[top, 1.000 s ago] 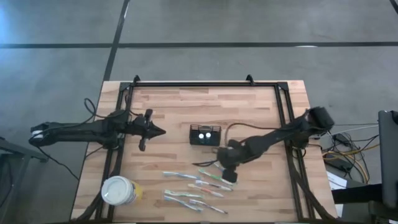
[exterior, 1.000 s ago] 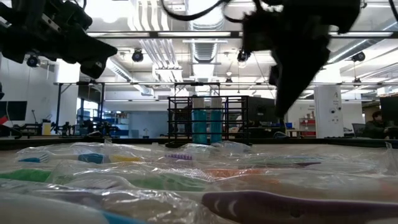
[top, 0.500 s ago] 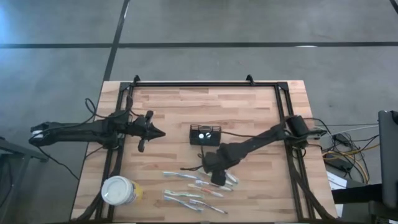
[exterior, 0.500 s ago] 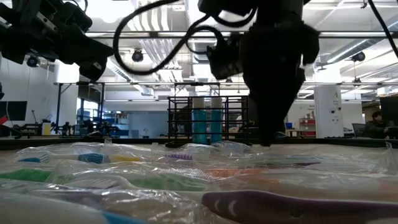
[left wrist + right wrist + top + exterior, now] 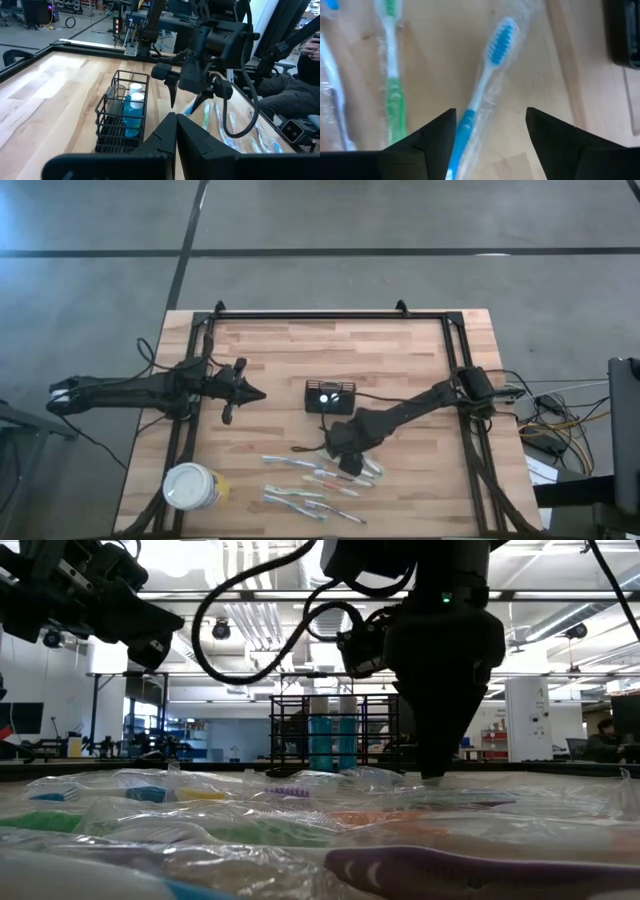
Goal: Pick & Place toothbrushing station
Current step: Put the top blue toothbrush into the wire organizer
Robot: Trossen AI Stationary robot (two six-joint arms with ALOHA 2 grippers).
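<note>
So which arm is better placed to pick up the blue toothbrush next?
The right. Its hand hovers open with the wrapped blue toothbrush between its fingers. The left hand waits, shut, on the far side of the black mesh caddy.

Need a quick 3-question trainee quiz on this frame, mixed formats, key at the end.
1. True or false: the right pincer is open, straddling a wrapped blue toothbrush.
2. What does the black mesh caddy hold? A) blue-and-white bottles B) toothbrushes C) nothing
3. Fill in: the left pincer hangs over the table's ___ side, away from the toothbrushes.

Key: 1 true; 2 A; 3 left.
</note>
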